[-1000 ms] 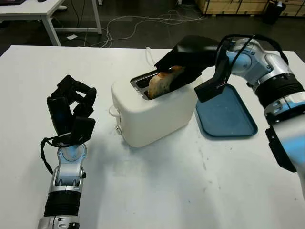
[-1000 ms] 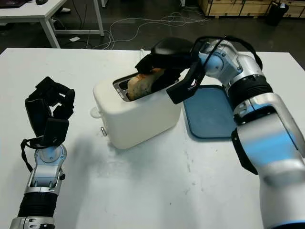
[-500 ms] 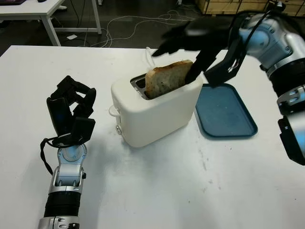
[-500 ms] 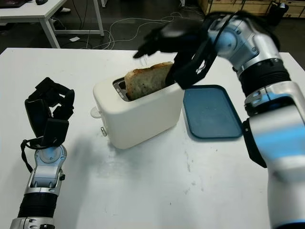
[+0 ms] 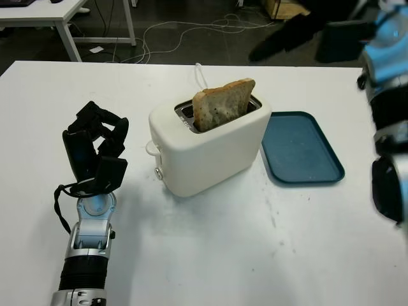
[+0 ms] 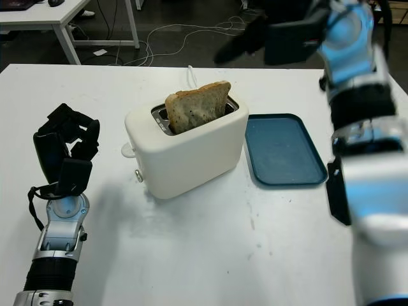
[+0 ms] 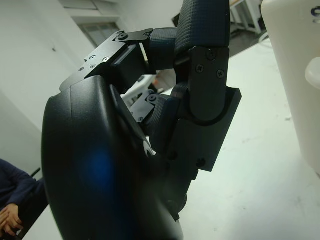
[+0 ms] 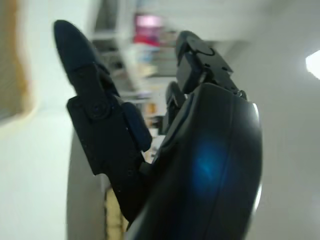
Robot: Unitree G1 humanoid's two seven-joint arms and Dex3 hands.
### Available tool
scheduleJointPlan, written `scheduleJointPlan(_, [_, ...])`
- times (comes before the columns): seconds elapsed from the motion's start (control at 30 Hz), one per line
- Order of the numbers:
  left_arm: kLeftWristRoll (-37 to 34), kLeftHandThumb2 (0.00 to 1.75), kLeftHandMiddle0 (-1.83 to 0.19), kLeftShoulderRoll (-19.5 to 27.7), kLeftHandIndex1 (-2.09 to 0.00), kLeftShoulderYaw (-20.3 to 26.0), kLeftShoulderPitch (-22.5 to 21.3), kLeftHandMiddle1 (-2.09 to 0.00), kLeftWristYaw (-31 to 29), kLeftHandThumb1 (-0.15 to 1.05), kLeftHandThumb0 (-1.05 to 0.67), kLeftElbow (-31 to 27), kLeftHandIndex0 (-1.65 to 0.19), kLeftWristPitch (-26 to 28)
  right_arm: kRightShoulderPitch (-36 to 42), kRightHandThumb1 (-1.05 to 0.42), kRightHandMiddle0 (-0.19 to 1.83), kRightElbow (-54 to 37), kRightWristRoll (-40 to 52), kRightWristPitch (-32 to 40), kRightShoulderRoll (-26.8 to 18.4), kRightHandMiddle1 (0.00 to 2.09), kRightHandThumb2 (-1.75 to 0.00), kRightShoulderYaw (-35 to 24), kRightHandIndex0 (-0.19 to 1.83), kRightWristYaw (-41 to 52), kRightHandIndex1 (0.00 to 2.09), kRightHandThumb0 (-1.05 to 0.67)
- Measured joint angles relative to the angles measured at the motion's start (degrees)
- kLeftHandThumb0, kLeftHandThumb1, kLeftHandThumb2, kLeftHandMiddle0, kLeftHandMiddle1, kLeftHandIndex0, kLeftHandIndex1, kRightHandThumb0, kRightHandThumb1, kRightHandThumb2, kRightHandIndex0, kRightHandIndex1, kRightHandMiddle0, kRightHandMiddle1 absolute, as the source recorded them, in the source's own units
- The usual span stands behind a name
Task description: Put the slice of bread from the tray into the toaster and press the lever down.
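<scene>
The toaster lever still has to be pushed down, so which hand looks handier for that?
Probably the left hand. It sits curled beside the toaster's near end, where the lever knob sticks out. The right hand is raised high beyond the toaster, away from the bread.

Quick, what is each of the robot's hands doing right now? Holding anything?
Left hand: curled shut, holding nothing, raised over the table beside the toaster.
Right hand: holding nothing, open, raised above and behind the toaster.

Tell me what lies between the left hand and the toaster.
Bare white table, seen in the left eye view, separates the curled left hand from the toaster.
</scene>
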Motion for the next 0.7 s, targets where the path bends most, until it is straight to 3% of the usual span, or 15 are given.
scheduleJointPlan(0.2, [0.04, 0.31, -0.99, 0.08, -1.46, -0.04, -0.05, -1.59, -0.55, 0.92, -0.97, 0.12, -0.84, 0.0, 15.77, -0.92, 0.9, -9.28, 4.34, 4.04, 4.56, 0.2, -0.16, -4.44, 0.76, -7.06, 0.85, -0.49])
scheduleJointPlan(0.37, [-0.02, 0.3, -1.01, 0.11, -1.45, -0.2, -0.37, -1.58, -0.96, 0.92, -0.98, 0.32, -0.86, 0.0, 29.44, -0.92, 0.92, -16.74, 8.69, 5.23, 9.76, 0.19, -0.26, -6.84, 0.76, -10.46, 0.84, -0.42])
scheduleJointPlan(0.5, [0.01, 0.31, -1.01, 0.14, -1.44, -0.55, -0.76, -1.57, -1.19, 0.92, -0.98, 0.55, -0.86, 0.0, 38.56, -0.92, 0.97, -23.3, 5.98, 5.34, 14.48, 0.15, -0.29, -7.64, 0.84, -18.95, 0.75, -0.4])
scheduleJointPlan(0.7, [-0.08, 0.32, -1.01, 0.14, -1.45, -0.91, -1.17, -1.57, -1.68, 0.92, -0.97, 0.7, -0.85, 0.0, 47.65, -0.92, 0.99, -27.56, 0.12, 4.84, 21.73, 0.13, -0.32, -8.59, 0.82, -31.96, 0.82, -0.38])
